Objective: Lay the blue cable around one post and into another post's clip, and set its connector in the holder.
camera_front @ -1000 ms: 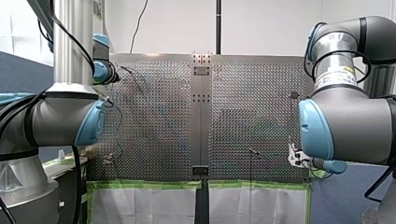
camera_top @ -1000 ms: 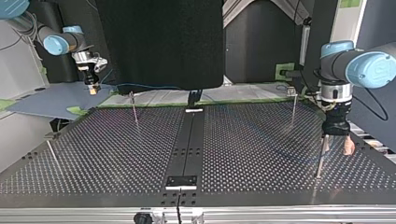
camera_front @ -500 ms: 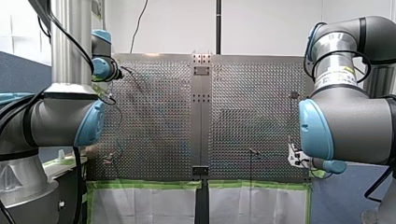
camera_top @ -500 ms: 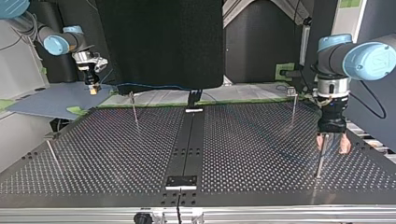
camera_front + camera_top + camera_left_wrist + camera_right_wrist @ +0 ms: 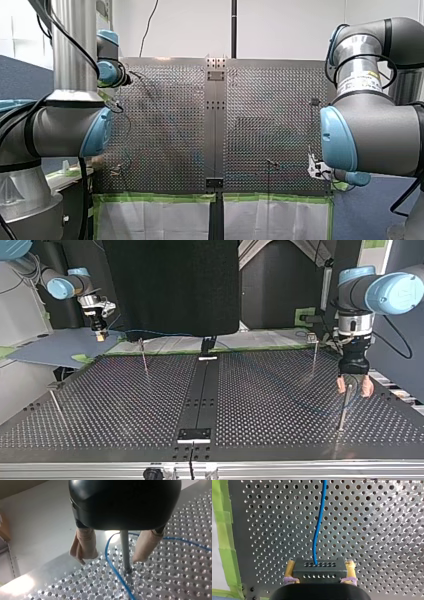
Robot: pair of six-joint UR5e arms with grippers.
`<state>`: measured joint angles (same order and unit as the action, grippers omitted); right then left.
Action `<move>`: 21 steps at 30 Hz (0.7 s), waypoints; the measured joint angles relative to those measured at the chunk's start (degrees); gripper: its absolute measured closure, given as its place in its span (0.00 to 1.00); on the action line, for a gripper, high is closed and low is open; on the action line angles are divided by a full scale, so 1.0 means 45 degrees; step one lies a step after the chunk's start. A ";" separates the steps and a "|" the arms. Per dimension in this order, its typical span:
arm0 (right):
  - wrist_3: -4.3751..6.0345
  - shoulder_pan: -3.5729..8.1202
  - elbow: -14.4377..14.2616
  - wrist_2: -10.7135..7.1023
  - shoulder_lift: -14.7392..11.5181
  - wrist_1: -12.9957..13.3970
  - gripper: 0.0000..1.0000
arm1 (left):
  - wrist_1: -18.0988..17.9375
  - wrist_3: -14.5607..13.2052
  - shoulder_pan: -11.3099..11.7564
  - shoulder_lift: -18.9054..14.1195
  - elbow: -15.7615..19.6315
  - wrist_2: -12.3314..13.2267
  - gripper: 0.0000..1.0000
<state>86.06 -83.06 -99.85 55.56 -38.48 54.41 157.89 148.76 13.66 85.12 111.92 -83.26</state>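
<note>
– Beige pads [image 5: 83, 545] on the left tool [image 5: 115, 546]: status?
– Spread wide, gripping nothing. They straddle a thin metal post [image 5: 124, 550], one pad each side, w/o touching it as far as I can see.
– And the blue cable [image 5: 112, 565]?
– Comes in across the bench [image 5: 175, 580], bends behind that post nr its top and runs back out between the pads, i.e. wrapped round it. In the top view the post [image 5: 344, 410] stands at the view's right, w/ the left tool [image 5: 354, 387] over it.
– Right tool [image 5: 320, 565]?
– Yellow pads [image 5: 350, 567] clamped on the connector [image 5: 318, 571], a dark block w/ rows of small holes. The cable leaves its middle and heads off over the perforated plate. The top view puts the right tool [image 5: 101, 334] nr the bench's far left corner, raised.
– So, progress?
– Approx. a third, I'd judge. The post wrap looks done. Left to do: press the cable into a clip on another post, then seat the connector in the holder.
– Which post has the clip? Where's the holder?
– Can't tell; post heads are too small to read. Three other posts [image 5: 144, 357] stand well apart on the bench.
</note>
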 joint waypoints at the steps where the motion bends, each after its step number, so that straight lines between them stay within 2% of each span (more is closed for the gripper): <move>1: 0.0000 -0.0003 -0.0002 -0.0001 0.0000 -0.0005 1.00 | 0.0003 0.0008 -0.0004 -0.0104 0.0091 -0.0001 0.00; 11: 0.0000 -0.0042 -0.0001 -0.0038 0.0000 -0.0019 1.00 | 0.0283 -0.0214 -0.0091 -0.1221 0.0808 0.0002 0.00; 17: 0.0000 -0.0047 0.0001 -0.0040 0.0000 -0.0019 1.00 | 0.0858 -0.0777 -0.0221 -0.1924 0.0934 -0.0010 0.00; 21: 0.0038 -0.0047 0.0001 -0.0053 -0.0001 0.0000 1.00 | 0.1361 -0.1281 -0.0241 -0.2436 0.0682 -0.0070 0.00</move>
<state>86.23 -83.28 -99.85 55.32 -38.48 54.41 164.02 143.00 12.58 74.16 114.99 -83.57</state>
